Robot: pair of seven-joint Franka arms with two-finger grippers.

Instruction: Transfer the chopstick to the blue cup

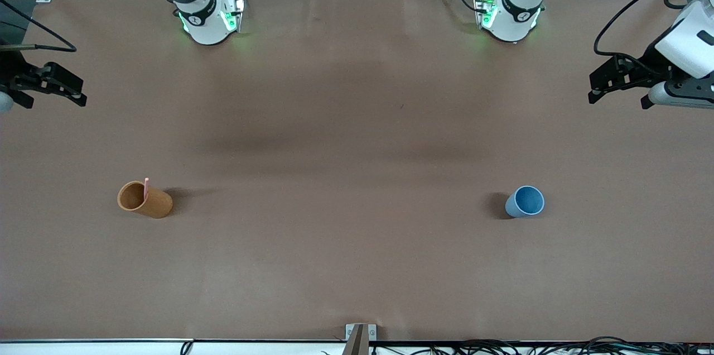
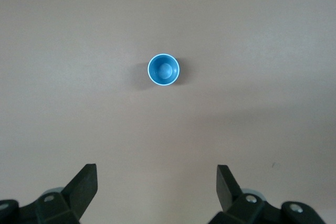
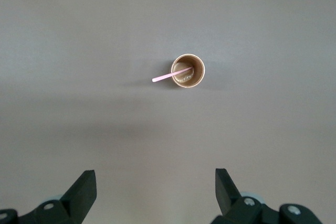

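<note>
Nearest the front camera, on a bare brown table [image 1: 357, 265], two cups stand well apart, about level with each other. Toward the right arm's end stands the orange-brown cup [image 1: 144, 199]. The chopstick [image 1: 146, 187] stands inside it, a thin, straight, pale pink stick. It leans against the rim, with its upper end poking out above the cup. From the right wrist view, looking down, the chopstick [image 3: 172, 74] runs from the cup's floor, across its mouth and out over the rim of the cup [image 3: 188, 70].

Toward the left arm's end stands the blue cup [image 1: 525, 201], small, round and slightly tapered. It is upright, and the left wrist view shows the blue cup [image 2: 163, 69] holds nothing.

Farther from the camera, each gripper hangs high over its own end of the table. The right gripper [image 1: 56, 87] is at the edge near the orange-brown cup's end. Its jaws are spread wide and hold nothing. The left gripper [image 1: 608, 84] is at the edge near the blue cup's end, also wide open and holding nothing. Farthest from the camera stand the two arm bases.

Nothing of the task looks done yet. The stick has yet to be gripped, lifted out, carried along the table and lowered into the blue cup.
</note>
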